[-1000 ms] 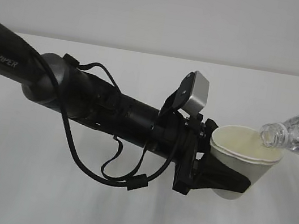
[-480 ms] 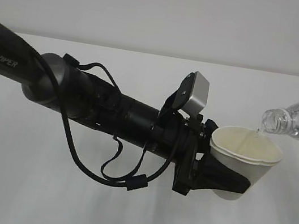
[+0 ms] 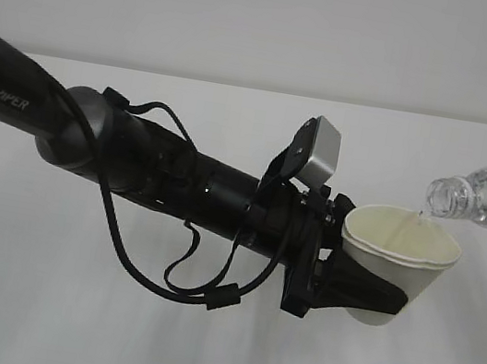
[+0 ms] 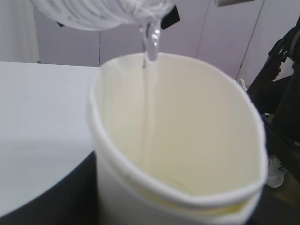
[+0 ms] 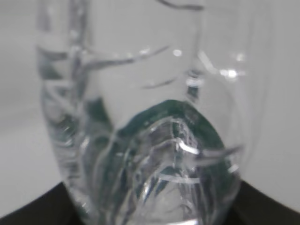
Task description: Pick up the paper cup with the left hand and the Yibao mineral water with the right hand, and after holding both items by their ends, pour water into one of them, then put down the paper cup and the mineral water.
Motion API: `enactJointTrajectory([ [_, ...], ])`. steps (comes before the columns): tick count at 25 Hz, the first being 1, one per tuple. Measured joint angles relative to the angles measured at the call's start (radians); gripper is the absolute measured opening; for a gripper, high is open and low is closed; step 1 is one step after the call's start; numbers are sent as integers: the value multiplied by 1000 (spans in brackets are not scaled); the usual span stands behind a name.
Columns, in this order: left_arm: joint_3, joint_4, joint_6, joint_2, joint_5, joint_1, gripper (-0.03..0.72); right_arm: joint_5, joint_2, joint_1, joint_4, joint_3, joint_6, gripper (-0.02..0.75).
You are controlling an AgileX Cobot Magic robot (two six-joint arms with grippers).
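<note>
Paper cup [image 3: 395, 263] beside "PIPER"-marked arm [image 3: 15, 92]

We've got a plain white tabletop [image 3: 198, 343] filling most of the exterior view, meeting a bare pale grey wall [image 3: 253, 15] in a straight line behind it. Lighting looks soft and even, no hard shadows. From the left wrist view we can see pale panelled walls [image 4: 225, 42] with thin vertical seams, plus some dark equipment [image 4: 283, 79] on the right side, too blurry to identify.
</note>
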Motion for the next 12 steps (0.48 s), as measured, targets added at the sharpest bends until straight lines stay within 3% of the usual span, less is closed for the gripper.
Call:
enactJointTrajectory([
  [12,0,0,0,0,-2,0,435,0,0,0,-21,0,2,402],
])
